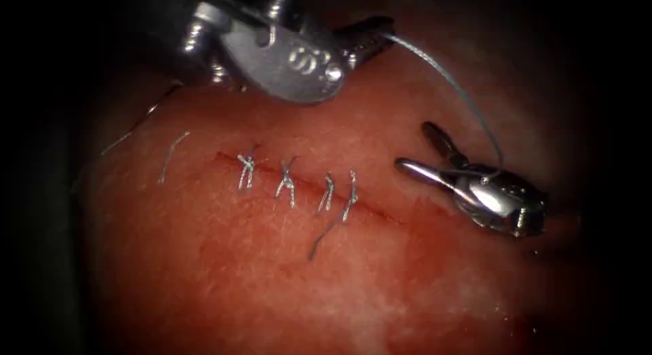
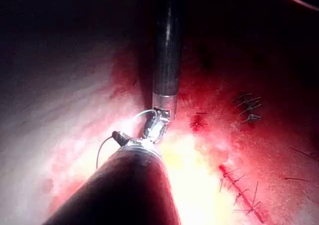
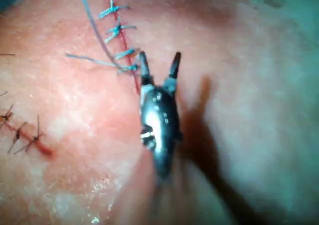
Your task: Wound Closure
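On the far left of the endoscope view, loose cut ends of thread [image 1: 170,158] are lying on the tissue [image 1: 224,260], well apart from the stitches. Moving right, the cut [image 1: 309,185] is running slantwise across the tissue, and four knotted stitches [image 1: 288,182] are crossing it, the rightmost one trailing a longer tail toward the near side. Above them the left tool [image 1: 370,43] is reaching in from the top, its jaws closed on the thread [image 1: 455,87], which is arcing rightward and down. At the right end of the cut the right tool [image 1: 418,148] is sitting with its jaws spread wide, gripping nothing, while the thread is draping over its wrist. In the right wrist view the same parted jaws [image 3: 159,65] are hovering just beside the last stitch. I cannot make out the needle, so whether it is sitting in the tissue cannot be told.
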### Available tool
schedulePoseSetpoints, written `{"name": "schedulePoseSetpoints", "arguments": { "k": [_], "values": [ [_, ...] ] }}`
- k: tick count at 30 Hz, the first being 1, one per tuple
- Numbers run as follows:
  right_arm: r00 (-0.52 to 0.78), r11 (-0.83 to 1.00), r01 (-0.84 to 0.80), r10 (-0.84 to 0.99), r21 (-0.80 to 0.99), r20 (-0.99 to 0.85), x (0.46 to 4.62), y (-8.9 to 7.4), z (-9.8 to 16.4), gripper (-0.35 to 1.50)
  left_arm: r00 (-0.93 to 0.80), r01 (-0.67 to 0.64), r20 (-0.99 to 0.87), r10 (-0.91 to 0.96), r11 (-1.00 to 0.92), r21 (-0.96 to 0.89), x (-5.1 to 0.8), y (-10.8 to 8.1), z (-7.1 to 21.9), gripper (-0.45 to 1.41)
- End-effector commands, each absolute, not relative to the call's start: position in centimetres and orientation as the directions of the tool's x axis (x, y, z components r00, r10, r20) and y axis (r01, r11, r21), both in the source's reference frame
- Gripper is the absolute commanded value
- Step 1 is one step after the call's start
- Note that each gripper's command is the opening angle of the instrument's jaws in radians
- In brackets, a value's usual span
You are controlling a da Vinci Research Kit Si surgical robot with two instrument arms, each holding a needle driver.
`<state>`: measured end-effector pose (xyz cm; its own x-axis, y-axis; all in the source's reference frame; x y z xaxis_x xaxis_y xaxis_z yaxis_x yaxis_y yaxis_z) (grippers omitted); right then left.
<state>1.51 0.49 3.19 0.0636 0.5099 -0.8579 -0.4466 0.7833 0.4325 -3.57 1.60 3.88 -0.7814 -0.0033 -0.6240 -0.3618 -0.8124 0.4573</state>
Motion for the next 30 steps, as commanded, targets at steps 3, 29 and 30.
{"name": "schedulePoseSetpoints", "arguments": {
  "k": [3, 29, 30],
  "values": [
    [0.09, 0.769, -0.48, 0.523, 0.423, -0.848, 1.19, 0.3, 3.2, 1.48, -0.777, -0.359, -0.629, 0.003, -0.823, 0.441, -3.83, 1.6, 4.2, -0.45],
    [0.176, 0.728, -0.591, 0.537, 0.347, -0.825, 0.24, -0.1, 3.4, 1.48, -0.711, -0.485, -0.658, 0.25, -0.851, 0.2, -5.26, 1.7, 5.7, 0.32],
    [0.172, 0.726, -0.578, 0.555, 0.373, -0.814, 0.34, -0.2, 3.4, 1.48, -0.675, -0.494, -0.685, 0.275, -0.858, 0.142, -5.15, 1.7, 5.7, 0.39]
  ]
}}
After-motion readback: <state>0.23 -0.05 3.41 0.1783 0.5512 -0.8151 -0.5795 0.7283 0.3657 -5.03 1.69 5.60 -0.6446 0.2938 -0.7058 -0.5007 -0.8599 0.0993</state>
